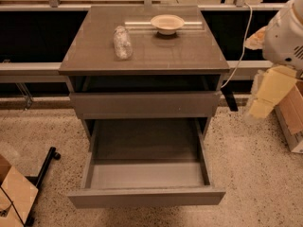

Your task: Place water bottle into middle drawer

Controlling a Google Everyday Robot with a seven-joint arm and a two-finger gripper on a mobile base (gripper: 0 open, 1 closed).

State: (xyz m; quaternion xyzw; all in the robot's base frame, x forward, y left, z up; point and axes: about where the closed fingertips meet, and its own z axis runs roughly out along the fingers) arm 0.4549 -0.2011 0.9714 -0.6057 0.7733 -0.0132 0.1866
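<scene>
The water bottle [122, 42] lies on its side on the left part of the cabinet top [189, 51]; it is clear and crinkly. The middle drawer [147, 174] is the lower of the two fronts. It is pulled fully open towards me and its grey tray floor is bare. The upper drawer front [144, 104] is shut. My arm [284, 37] hangs at the right edge of the view. The gripper [258, 109] is at the end of its cream link, right of the cabinet, higher than the cabinet top and far from the bottle. It holds nothing that I can see.
A shallow cream bowl [166, 23] stands at the back middle of the cabinet top. A white cable [241, 51] hangs down the cabinet's right side. Cardboard boxes sit at the right edge [291, 122] and bottom left [14, 193]. A black stand foot [45, 164] lies on the speckled floor.
</scene>
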